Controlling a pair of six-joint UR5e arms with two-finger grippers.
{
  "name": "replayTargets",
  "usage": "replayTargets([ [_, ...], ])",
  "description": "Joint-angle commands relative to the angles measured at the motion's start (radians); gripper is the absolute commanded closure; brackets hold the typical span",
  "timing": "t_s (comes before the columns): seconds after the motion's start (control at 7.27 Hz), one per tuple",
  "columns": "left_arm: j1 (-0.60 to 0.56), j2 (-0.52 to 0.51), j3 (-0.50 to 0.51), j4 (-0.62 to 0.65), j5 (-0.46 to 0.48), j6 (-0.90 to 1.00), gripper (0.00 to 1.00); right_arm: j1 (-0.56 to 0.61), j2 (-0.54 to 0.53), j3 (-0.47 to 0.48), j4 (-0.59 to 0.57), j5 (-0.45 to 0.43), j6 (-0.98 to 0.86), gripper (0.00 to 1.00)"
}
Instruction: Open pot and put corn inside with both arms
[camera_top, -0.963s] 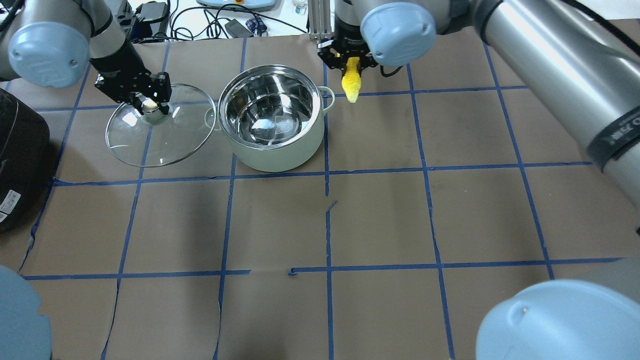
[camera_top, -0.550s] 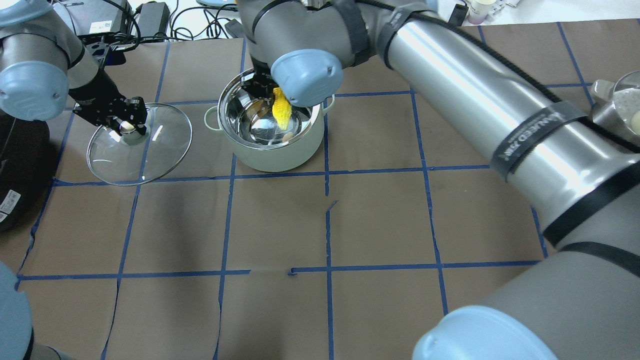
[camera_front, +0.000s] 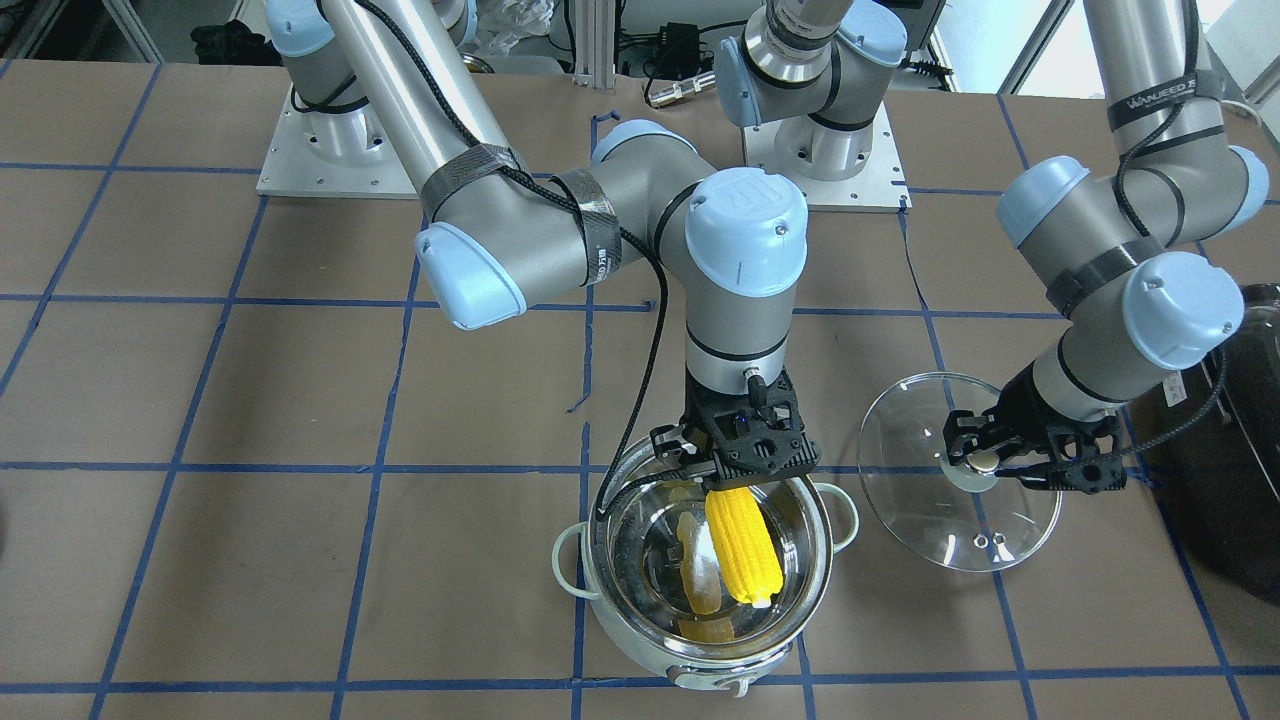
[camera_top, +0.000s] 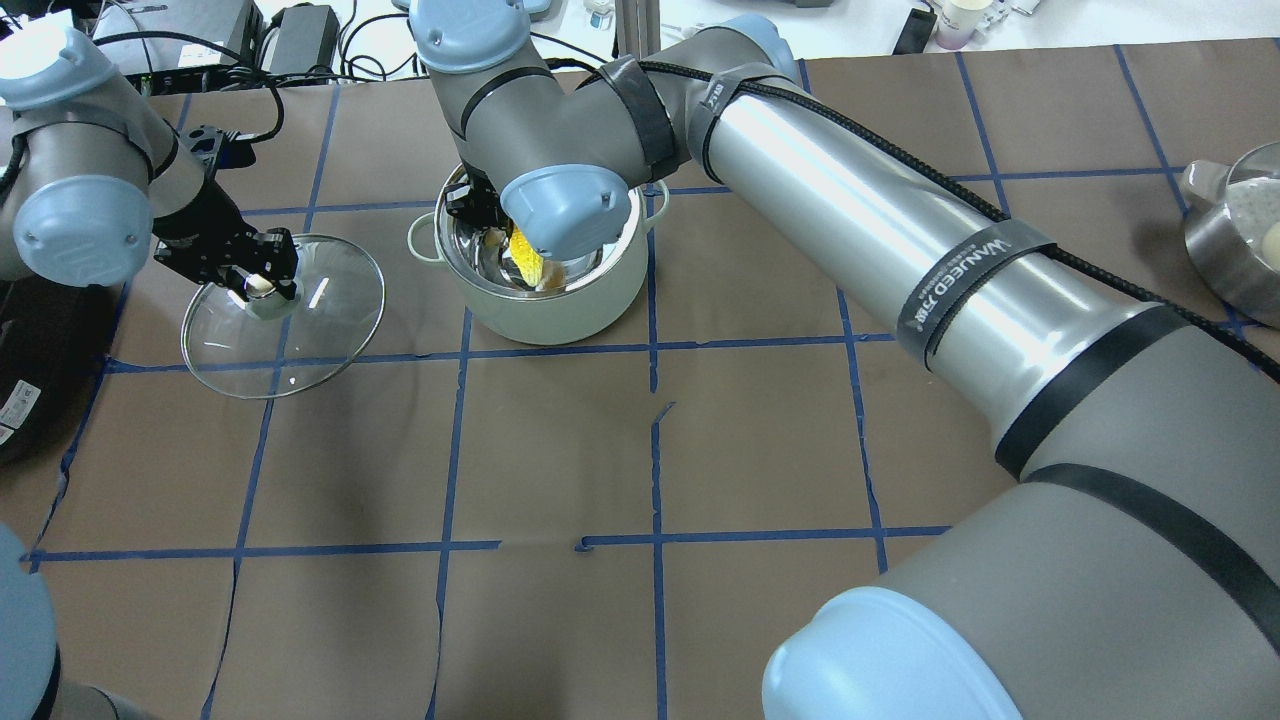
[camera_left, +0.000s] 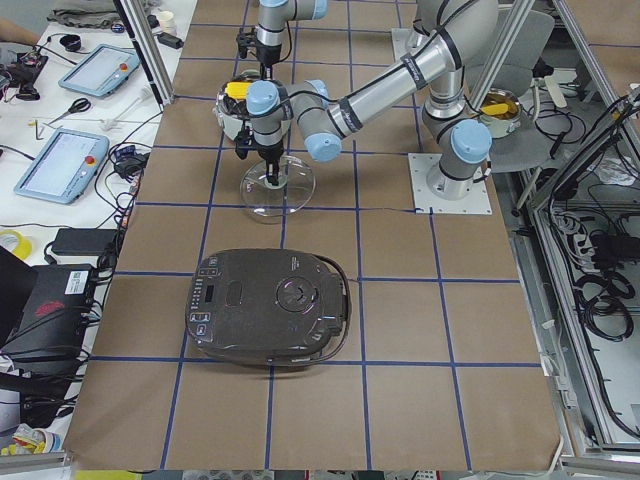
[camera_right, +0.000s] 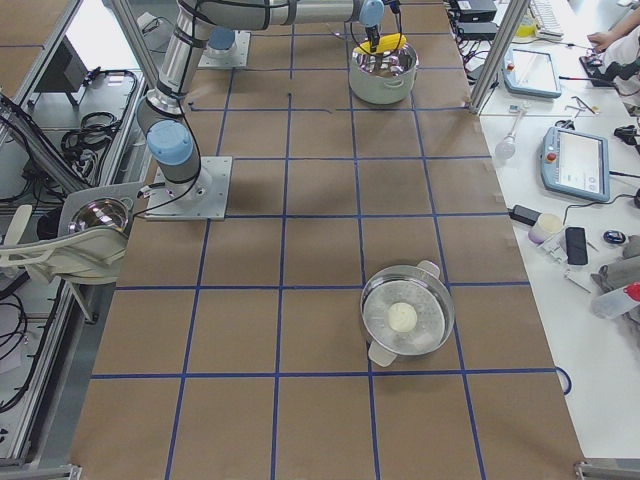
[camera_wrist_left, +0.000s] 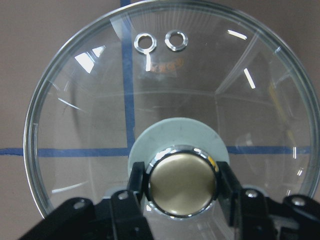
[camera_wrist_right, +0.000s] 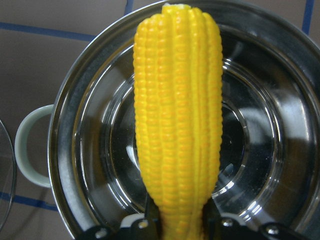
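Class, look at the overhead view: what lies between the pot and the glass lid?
Nothing stands there. Between the pot and the lid the overhead view shows only bare brown paper.

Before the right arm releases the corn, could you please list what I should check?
1. Pot open, nothing covering it: ok.
2. Glass lid off to the pot's side, gripped by the left pincer: ok.
3. Corn gripped by the right pincer: ok.
4. Corn over the pot's opening, inside the rim: ok.
5. Corn's tip touching the pot's bottom: cannot tell.
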Motion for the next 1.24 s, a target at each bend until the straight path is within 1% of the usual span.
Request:
replayTargets([
  [0.0, 0.056, 0.001, -0.080, 0.098, -0.008, 0.025, 1.00, -0.007, 0.005, 0.013, -0.016, -0.091, 0.000, 0.63],
  [0.14, 0.062, -0.005, -0.093, 0.112, -0.010, 0.031, 1.00, -0.020, 0.005, 0.013, -0.016, -0.119, 0.003, 0.55],
  [0.28, 0.062, -0.011, -0.106, 0.129, -0.010, 0.042, 1.00, -0.022, 0.006, 0.012, -0.016, -0.119, 0.005, 0.01],
  [0.41, 0.062, -0.011, -0.118, 0.140, -0.010, 0.043, 1.00, -0.022, 0.005, 0.012, -0.015, -0.110, 0.031, 0.00],
  [0.55, 0.064, -0.017, -0.114, 0.163, -0.004, 0.051, 0.61, -0.022, 0.003, 0.015, -0.013, -0.112, 0.052, 0.00],
  [0.69, 0.064, -0.016, -0.112, 0.172, -0.004, 0.063, 0.01, -0.022, 0.002, 0.013, -0.013, -0.110, 0.059, 0.00],
  [0.83, 0.058, 0.005, -0.101, 0.168, -0.001, 0.063, 0.00, -0.030, -0.012, 0.010, -0.009, -0.107, 0.056, 0.00],
  [0.96, 0.044, 0.024, -0.068, 0.143, 0.001, 0.059, 0.00, -0.074, -0.064, 0.024, 0.064, -0.107, 0.043, 0.00],
  [1.1, 0.036, 0.048, -0.016, 0.034, -0.001, 0.053, 0.00, -0.155, -0.143, 0.041, 0.214, -0.051, 0.030, 0.00],
])
